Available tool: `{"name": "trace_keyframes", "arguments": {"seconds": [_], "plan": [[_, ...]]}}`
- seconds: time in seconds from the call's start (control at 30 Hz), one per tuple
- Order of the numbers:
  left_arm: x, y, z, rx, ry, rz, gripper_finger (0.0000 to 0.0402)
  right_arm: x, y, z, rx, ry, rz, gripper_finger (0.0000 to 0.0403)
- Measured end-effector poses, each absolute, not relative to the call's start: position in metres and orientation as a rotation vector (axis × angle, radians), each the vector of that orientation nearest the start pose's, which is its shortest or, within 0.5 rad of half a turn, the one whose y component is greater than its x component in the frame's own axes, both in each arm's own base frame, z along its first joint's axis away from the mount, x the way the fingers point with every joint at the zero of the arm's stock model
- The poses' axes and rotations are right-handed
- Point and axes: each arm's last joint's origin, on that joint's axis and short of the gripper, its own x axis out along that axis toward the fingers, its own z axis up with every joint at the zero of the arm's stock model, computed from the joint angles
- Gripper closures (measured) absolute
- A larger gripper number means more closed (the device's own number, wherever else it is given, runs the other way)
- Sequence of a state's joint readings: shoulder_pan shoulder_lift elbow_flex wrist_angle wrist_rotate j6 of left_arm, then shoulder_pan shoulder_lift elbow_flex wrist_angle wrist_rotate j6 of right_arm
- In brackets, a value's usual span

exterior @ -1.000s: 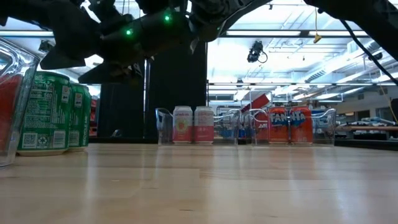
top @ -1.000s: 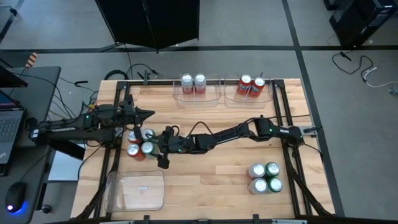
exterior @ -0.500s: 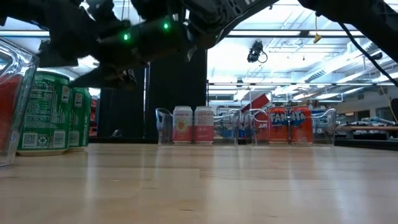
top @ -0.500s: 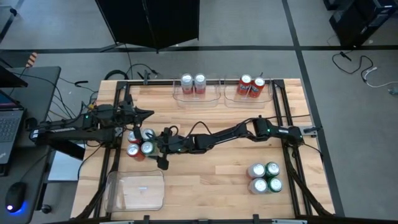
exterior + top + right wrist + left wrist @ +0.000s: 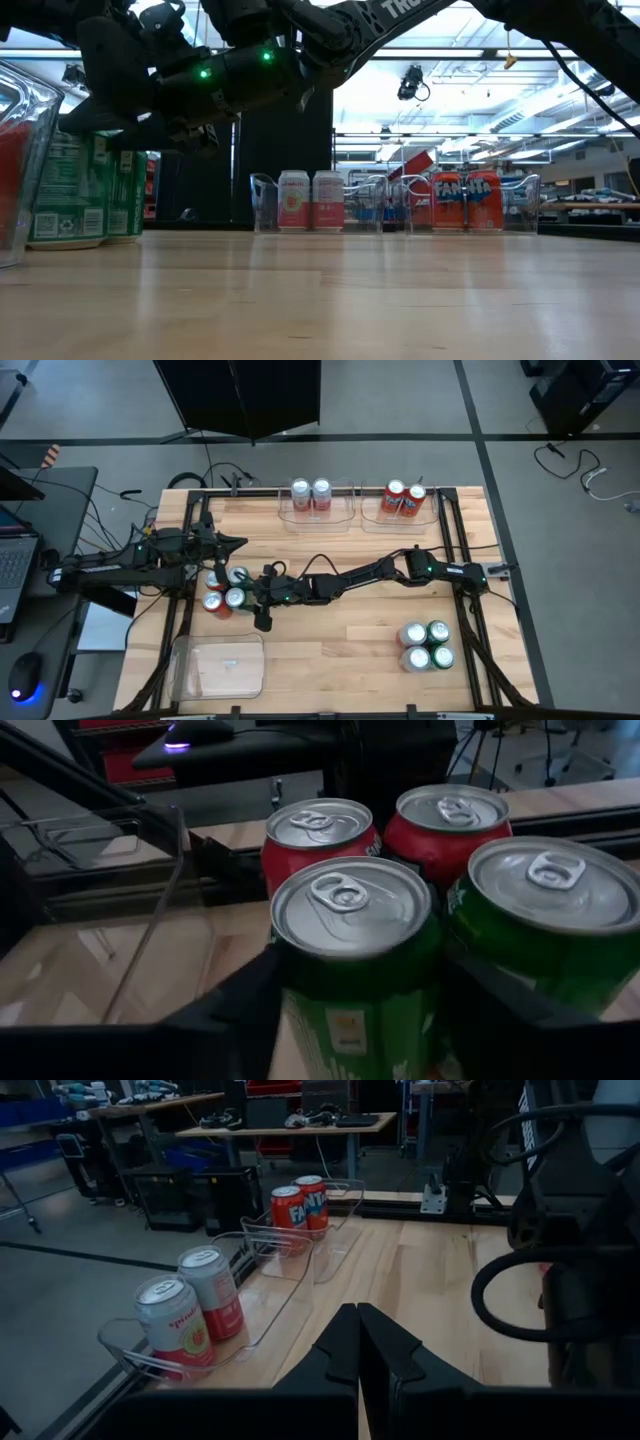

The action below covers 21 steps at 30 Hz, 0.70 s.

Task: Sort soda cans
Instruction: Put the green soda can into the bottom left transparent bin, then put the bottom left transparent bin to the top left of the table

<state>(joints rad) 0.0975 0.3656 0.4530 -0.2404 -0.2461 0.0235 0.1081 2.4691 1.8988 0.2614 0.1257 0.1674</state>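
Four soda cans stand together on the table's left part: two green ones (image 5: 237, 598) (image 5: 238, 576) and two red ones (image 5: 213, 603) behind them. My right gripper (image 5: 250, 599) reaches level from the table's right. It is open, with one finger on each side of the nearer green can (image 5: 350, 950); the second green can (image 5: 550, 910) is beside it and the red cans (image 5: 315, 835) are beyond. In the low view the right gripper (image 5: 120, 120) covers the green cans' tops (image 5: 70, 190). My left gripper (image 5: 358, 1342) is shut and hovers over the table's left far part (image 5: 228, 542). My right gripper comes level from the table's right, and its fingers (image 5: 240, 1010) lie close against both sides of the green can's upper wall (image 5: 300, 980). I cannot tell whether they touch it. The can stands upright on the table.
A clear tray (image 5: 312, 510) at the far edge holds two silver-white cans, and the tray (image 5: 400, 515) next to it holds two red ones. A clear tray with nothing in it (image 5: 218, 665) sits near left. Two silver-white and two green cans (image 5: 425, 645) stand near right.
My right gripper has partly closed its fingers on either side of the nearer green can. In the low view it has come down in front of the green cans' tops. The cans have stayed in place.
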Motion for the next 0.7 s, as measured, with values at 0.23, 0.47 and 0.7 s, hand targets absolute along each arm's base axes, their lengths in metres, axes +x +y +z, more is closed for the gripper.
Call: {"name": "trace_keyframes", "arguments": {"seconds": [0.23, 0.47, 0.7], "plan": [[0.106, 0.017, 0.264, 0.035, 0.166, 0.341, 0.0402, 0.553, 0.055, 0.159, 0.109, 0.315, -0.028, 0.0284], [0.105, 0.017, 0.262, 0.030, 0.182, 0.341, 0.0401, 0.552, 0.054, 0.162, 0.148, 0.331, -0.011, 0.0275], [0.105, 0.017, 0.262, 0.028, 0.183, 0.341, 0.0401, 0.543, 0.066, 0.184, 0.143, 0.392, 0.126, 0.0205]]}}
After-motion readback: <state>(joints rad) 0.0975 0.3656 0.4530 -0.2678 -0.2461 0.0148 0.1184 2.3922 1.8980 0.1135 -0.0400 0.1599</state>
